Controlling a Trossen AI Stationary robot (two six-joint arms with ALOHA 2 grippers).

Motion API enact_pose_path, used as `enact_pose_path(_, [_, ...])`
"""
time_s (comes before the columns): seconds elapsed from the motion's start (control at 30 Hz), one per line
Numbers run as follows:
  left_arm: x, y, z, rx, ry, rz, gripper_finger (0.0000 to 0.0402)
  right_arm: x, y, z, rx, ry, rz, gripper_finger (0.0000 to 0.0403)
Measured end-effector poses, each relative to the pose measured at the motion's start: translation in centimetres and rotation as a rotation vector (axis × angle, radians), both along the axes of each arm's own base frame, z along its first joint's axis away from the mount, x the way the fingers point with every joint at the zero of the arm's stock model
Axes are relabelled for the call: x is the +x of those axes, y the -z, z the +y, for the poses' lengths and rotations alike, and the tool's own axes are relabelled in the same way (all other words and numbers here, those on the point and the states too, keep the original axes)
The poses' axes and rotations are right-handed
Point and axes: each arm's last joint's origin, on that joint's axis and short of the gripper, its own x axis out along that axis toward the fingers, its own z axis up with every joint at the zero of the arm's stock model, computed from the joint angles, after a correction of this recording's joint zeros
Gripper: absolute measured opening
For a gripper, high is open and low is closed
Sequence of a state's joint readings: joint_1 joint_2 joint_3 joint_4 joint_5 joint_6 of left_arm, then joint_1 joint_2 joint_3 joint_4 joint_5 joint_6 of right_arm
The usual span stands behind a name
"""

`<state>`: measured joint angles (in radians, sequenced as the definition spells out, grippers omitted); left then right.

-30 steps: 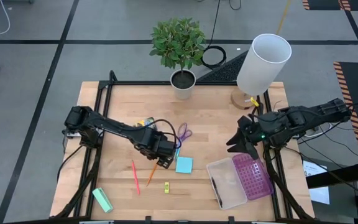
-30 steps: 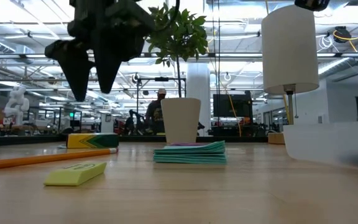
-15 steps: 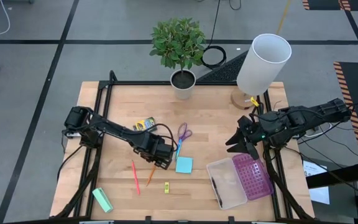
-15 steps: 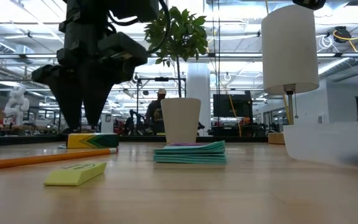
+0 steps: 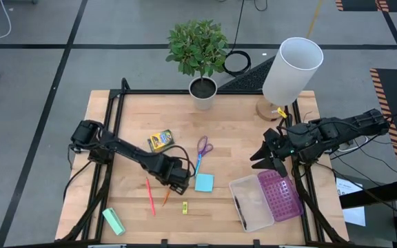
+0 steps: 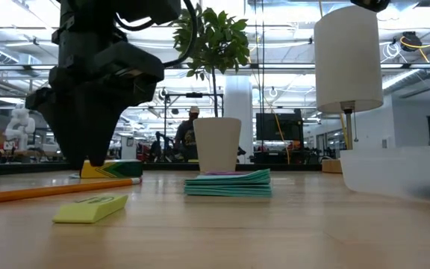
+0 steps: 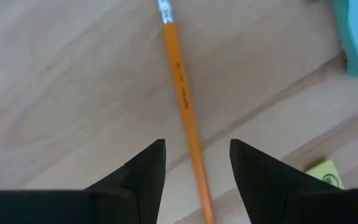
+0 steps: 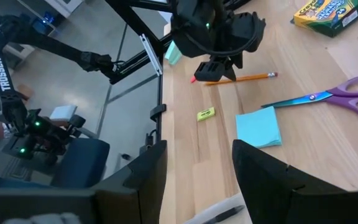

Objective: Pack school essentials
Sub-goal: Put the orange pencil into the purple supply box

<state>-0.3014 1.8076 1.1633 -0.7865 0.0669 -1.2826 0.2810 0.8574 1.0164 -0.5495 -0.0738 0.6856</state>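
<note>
Now left pincer (image 7: 194,163) part open, straddling orange pencil (image 7: 183,106), shaft crossing finger gap lengthwise (right pincer (image 5: 266,157) released, well apart).

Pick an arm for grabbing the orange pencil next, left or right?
Left. Its tool is open and straddles the orange pencil, low over the table. The right tool, also open, hangs at the table's far right by the clear box, away from the pencil.

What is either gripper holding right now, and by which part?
Nothing. The left gripper is open, straddling the orange pencil without gripping it. The right gripper is open and empty.
</note>
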Motion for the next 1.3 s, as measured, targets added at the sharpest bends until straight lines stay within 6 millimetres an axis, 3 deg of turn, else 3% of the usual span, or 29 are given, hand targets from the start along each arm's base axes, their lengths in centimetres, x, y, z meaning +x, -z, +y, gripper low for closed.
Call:
enact_pose_path(0.77, [0.3, 2.9, -2.2, 0.017, 0.078, 0.048, 0.0178, -0.9, -0.7, -0.3, -0.016, 0.013, -0.059, 0.0173])
enact_pose_path(1.3, [0.3, 3.1, -2.1, 0.039, 0.063, 0.046, 0.0035, -1.2, -0.9, -0.4, -0.011, 0.011, -0.069, 0.0173])
